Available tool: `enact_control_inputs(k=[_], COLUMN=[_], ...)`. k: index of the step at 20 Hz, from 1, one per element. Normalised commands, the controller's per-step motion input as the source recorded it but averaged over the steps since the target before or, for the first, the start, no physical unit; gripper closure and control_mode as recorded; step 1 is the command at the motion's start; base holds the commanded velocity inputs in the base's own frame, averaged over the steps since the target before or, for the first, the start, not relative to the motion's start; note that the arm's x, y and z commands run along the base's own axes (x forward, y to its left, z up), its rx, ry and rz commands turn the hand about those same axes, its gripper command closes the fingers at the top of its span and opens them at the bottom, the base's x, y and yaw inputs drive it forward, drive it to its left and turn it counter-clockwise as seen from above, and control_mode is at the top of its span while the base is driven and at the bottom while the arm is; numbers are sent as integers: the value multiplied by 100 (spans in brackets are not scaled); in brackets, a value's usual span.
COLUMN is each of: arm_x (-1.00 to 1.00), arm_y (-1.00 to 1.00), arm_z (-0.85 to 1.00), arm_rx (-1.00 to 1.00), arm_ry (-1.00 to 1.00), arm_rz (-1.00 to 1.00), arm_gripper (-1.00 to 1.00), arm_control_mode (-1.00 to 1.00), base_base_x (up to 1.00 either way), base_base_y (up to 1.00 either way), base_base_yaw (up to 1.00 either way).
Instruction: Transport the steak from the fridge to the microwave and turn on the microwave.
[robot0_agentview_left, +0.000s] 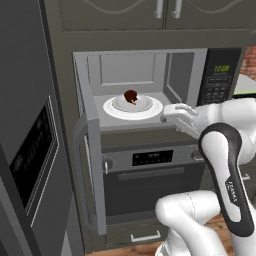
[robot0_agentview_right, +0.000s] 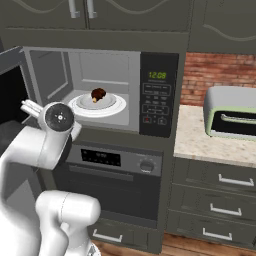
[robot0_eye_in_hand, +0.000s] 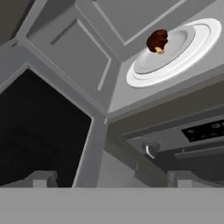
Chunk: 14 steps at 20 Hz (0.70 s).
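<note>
Resting on the turntable, the steak sits inside the open microwave.
Nearest, the gripper hangs by the cavity's front edge, fingers spread and empty; beyond, the lumpy reddish-brown steak lies on the smooth white round turntable in the microwave's grey box.

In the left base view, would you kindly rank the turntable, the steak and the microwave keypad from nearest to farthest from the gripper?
From the gripper, at the cavity's front right:
1. The turntable, its rim just left of the fingers.
2. The steak, at the plate's middle, further left and back.
3. The microwave keypad, up to the right, beyond the cavity wall.
</note>
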Motion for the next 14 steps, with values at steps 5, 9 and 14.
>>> enact_control_inputs(k=[5, 9, 14], arm_x=[-55, -50, -48], arm_y=[0, 0, 1], arm_z=[1, 0, 0], arm_rx=[18, 15, 15], arm_ry=[12, 19, 29], arm_rz=[0, 0, 0], arm_gripper=[-100, -100, -100], arm_control_mode=[-100, -100, -100], base_base_x=[0, 0, 0], base_base_y=[0, 0, 0], base_base_yaw=[0, 0, 0])
